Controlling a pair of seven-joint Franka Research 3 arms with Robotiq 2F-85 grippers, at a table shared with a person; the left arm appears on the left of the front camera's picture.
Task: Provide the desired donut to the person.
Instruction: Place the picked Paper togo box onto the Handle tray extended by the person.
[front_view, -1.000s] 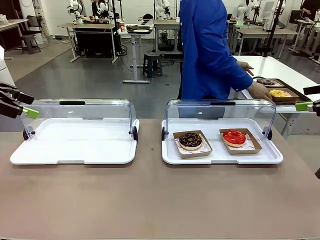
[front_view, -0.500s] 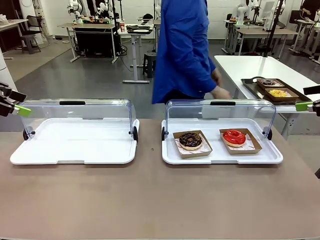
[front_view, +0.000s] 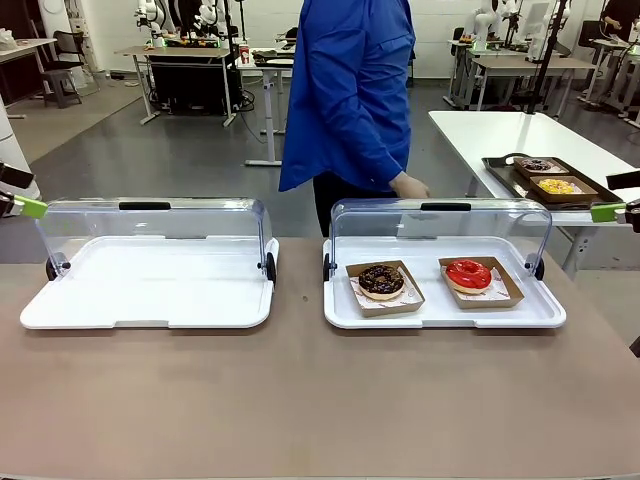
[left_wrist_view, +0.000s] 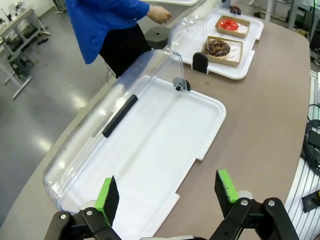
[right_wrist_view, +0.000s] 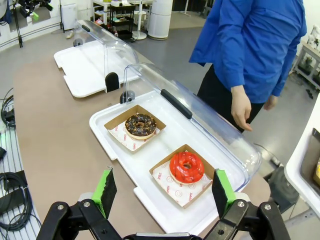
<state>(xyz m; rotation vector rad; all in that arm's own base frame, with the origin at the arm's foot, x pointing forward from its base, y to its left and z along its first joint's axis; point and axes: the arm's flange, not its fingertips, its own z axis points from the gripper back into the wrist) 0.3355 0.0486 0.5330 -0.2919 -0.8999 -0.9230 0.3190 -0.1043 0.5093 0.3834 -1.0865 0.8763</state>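
Note:
A chocolate donut (front_view: 381, 280) and a red-glazed donut (front_view: 468, 274) sit in brown paper trays on the right white tray (front_view: 440, 312), whose clear lid (front_view: 440, 225) is swung up. The red-glazed donut (right_wrist_view: 186, 166) lies below my right gripper (right_wrist_view: 164, 192), which hangs open and apart from it. The chocolate donut (right_wrist_view: 140, 125) lies farther left. The person (front_view: 350, 95) in a blue coat stands behind the right tray, a hand (front_view: 410, 186) hanging low. My left gripper (left_wrist_view: 169, 192) is open above the empty left tray (left_wrist_view: 150, 150). One left fingertip (front_view: 30, 207) pokes in at the left edge.
The left white tray (front_view: 150, 290) holds nothing, its clear lid (front_view: 155, 220) raised. A dark tray (front_view: 545, 178) with more donuts rests on the white side table at the right. The brown tabletop (front_view: 320, 400) in front is bare.
The person has turned from the side table and walked left behind the right tray. My left gripper has drawn back toward the left edge. The donuts have not moved.

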